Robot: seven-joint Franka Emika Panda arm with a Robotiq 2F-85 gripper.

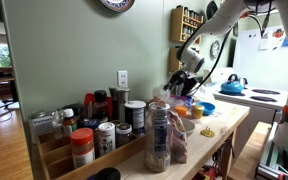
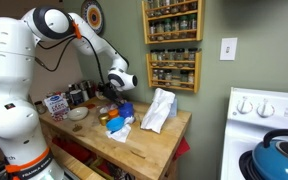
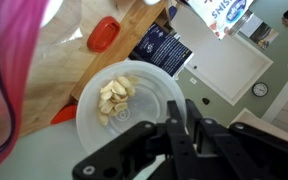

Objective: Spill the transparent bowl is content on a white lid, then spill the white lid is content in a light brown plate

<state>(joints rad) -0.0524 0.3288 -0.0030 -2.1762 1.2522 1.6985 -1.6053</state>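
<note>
In the wrist view a round white lid point(image 3: 134, 112) carries a small heap of pale yellowish pieces point(image 3: 114, 94) on its left half. My gripper point(image 3: 181, 110) is shut on the lid's rim at its right side, and the black fingers point(image 3: 196, 125) cover that edge. The lid hangs above the wooden counter point(image 3: 79, 50). In both exterior views the gripper point(image 1: 184, 82) point(image 2: 117, 88) is over the counter's far end. A pale bowl point(image 2: 79, 114) rests on the counter close by. I cannot pick out the light brown plate.
A red-orange dish point(image 3: 104, 33) and a dark packet point(image 3: 162, 47) lie beneath the lid. A blue bowl point(image 1: 206, 108), jars and spice bottles point(image 1: 104, 125), a white bag point(image 2: 159, 110) and blue items point(image 2: 122, 112) crowd the counter. A stove with a blue kettle point(image 2: 282, 155) stands beside it.
</note>
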